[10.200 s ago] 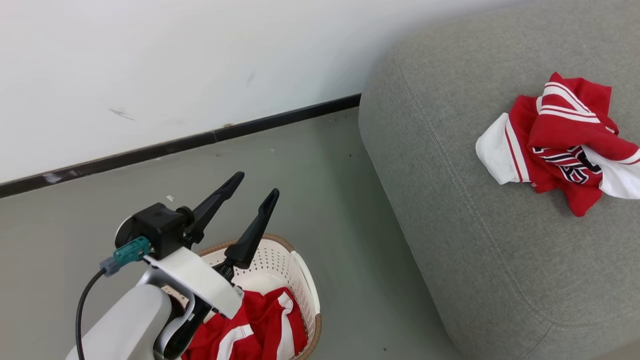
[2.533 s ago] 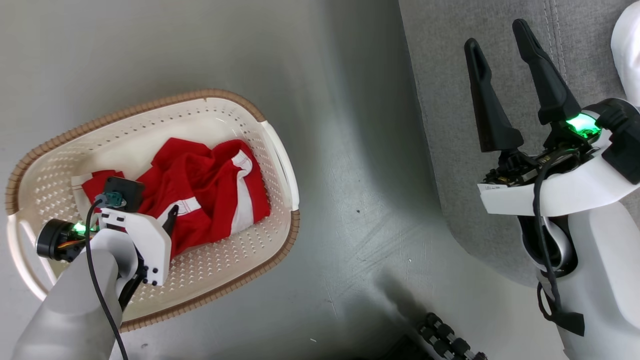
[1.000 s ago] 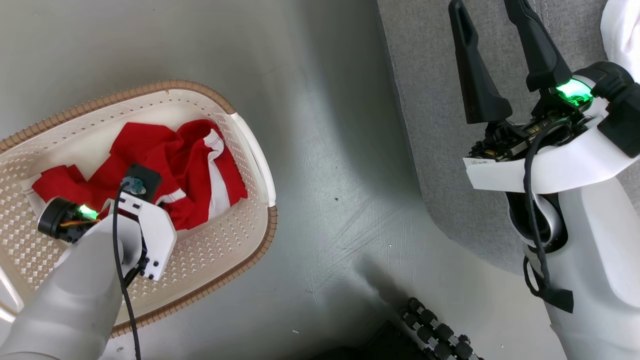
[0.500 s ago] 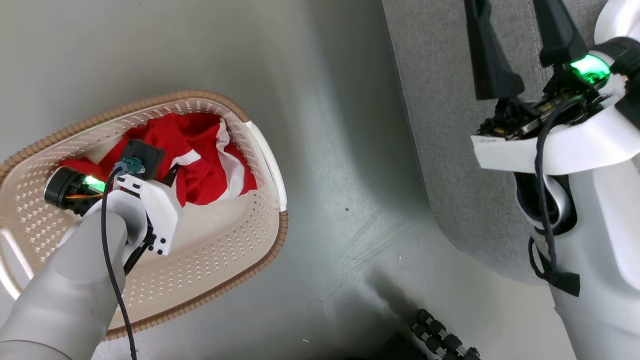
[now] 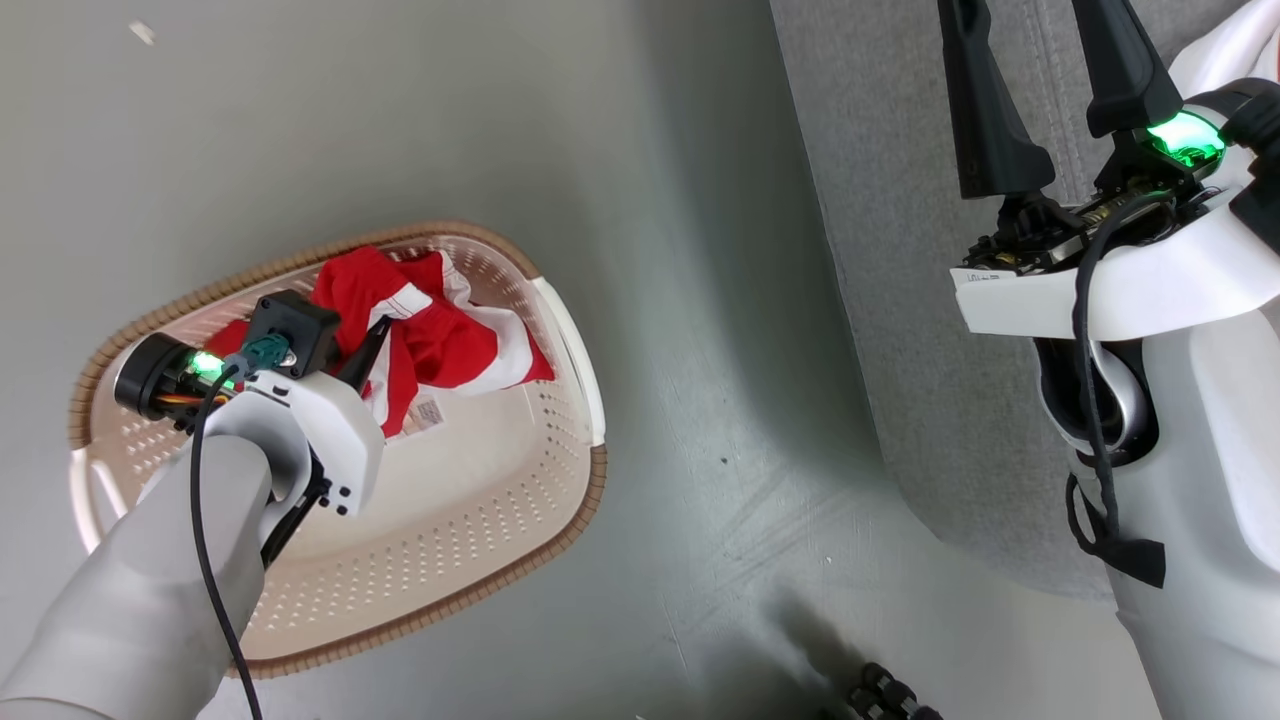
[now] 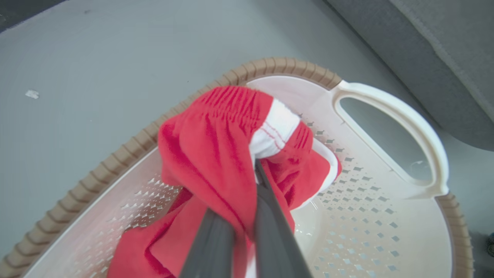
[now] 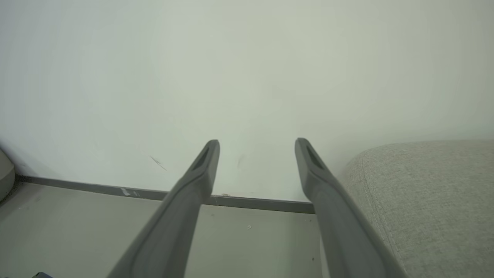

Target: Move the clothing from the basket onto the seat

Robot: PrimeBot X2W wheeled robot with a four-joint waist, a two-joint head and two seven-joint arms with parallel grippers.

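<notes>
Since 1 second ago the clothing (image 5: 450, 340) has risen off the basket (image 5: 598, 480) floor, clamped in the left gripper (image 6: 251, 181). The right gripper (image 7: 256, 154) stands wide, empty, by the seat (image 5: 900, 200). Lift straight: its tail seems still inside.

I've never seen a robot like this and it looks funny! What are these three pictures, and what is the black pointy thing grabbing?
It's a robot with two arms. Each ends in a gripper: two long dark fingers that pinch. One picture comes from its head, looking down. The other two come from cameras on its wrists, looking along the fingers. A white basket stands on the grey floor beside a grey sofa. The left gripper is shut on red-and-white clothing, bunched over the basket. The right gripper is open, holds nothing, and points at a pale wall.
</notes>
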